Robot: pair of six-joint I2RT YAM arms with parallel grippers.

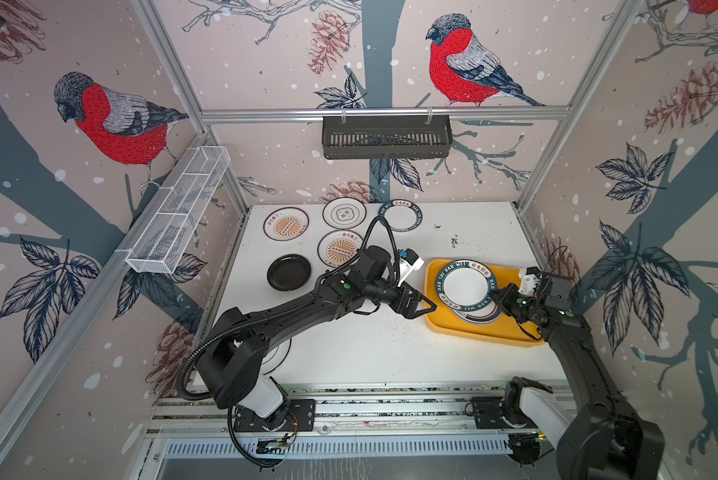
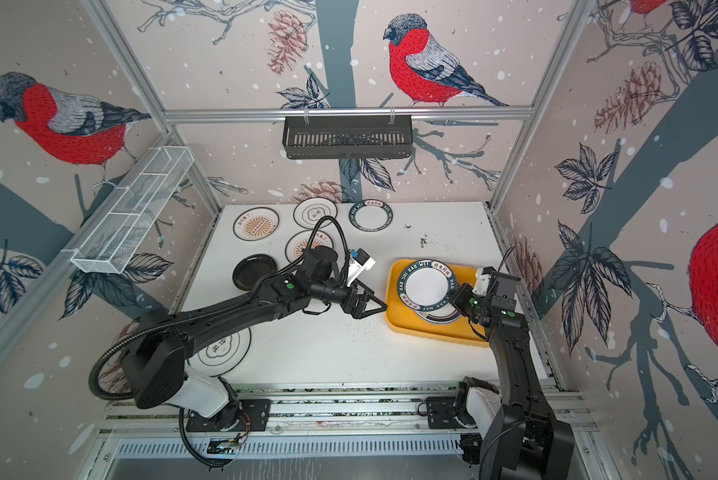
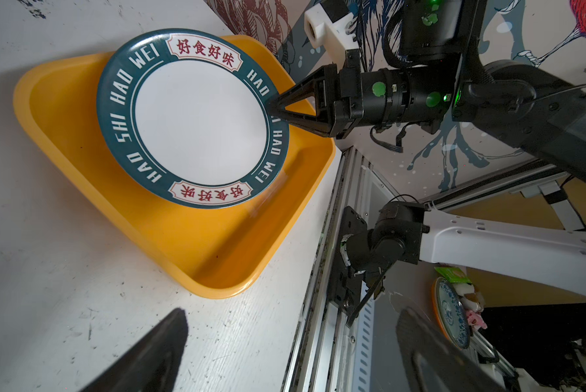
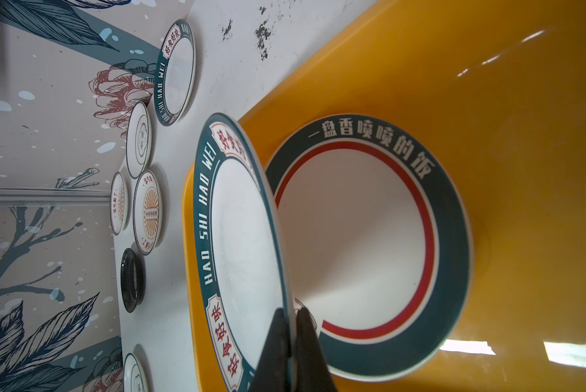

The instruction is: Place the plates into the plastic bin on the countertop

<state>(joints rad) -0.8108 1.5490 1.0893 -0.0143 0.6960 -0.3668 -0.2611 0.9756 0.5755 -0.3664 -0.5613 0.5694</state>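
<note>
- Right wrist view shows the right gripper (image 4: 290, 314) with its fingers clamped on the rim of a green-lettered plate (image 4: 244, 244), which hangs tilted over the plastic bin (image 4: 505, 135).
- Beneath it, a red-ringed plate (image 4: 352, 237) lies flat inside the bin (in both top views it seems to rest on at least one more plate).
- The held plate's far edge reaches out to the bin's rim on the side facing the middle of the surface (image 1: 369, 353); whether it touches that rim cannot be told.
- The left gripper (image 1: 425, 305) has its fingers wide apart and holds nothing, hovering over the surface just beside the bin.
- The step in hand appears to be setting this plate down, so the next move likely calls for drawing it inward, levelling it over the red-ringed plate, lowering, then parting the fingers.
- Six plates lie outside the bin: a black plate (image 1: 288, 272), two sunburst plates (image 1: 286, 224), a flower-outline plate (image 1: 344, 212), a second green-rimmed plate (image 1: 400, 215), and a half-hidden plate (image 2: 224, 349) under the left arm.
</note>
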